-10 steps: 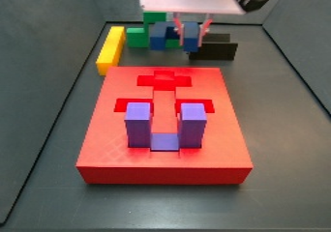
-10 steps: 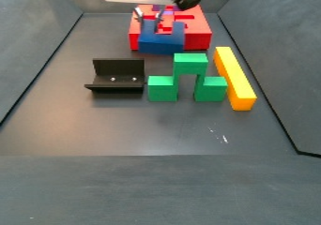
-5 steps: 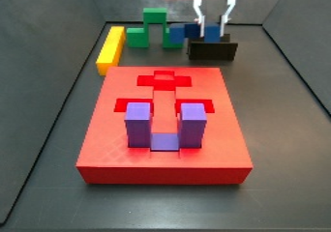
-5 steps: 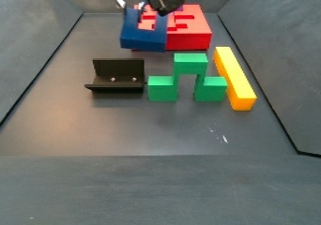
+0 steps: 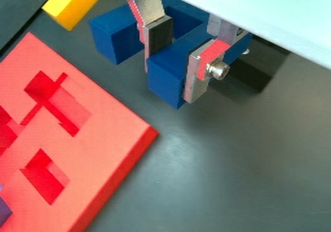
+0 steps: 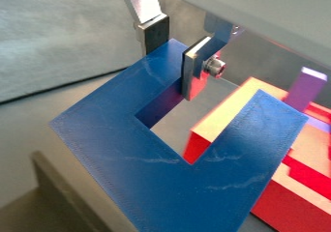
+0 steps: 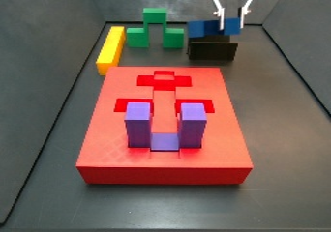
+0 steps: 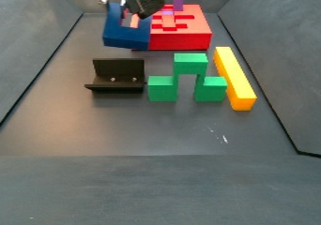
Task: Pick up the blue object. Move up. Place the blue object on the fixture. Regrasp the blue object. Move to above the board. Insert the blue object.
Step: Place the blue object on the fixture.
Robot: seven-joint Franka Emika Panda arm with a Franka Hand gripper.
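Since the earlier frame, the hand (image 7: 231, 11) had carried the blue object (image 7: 214, 28) right, above the fixture (image 7: 214, 49). It gripped one prong. The solid-blue U hung tilted (image 8: 123, 30).

Side views face each other across the board (image 7: 165, 120); wrist views look closely past the gripper (image 5: 181, 47).

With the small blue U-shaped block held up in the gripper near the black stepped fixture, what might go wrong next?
The gripper clamps only one prong of the blue U-shaped block, so the block may twist between the pads. In a side view the block hangs tilted, so it might land crooked on the black stepped fixture and tip off.
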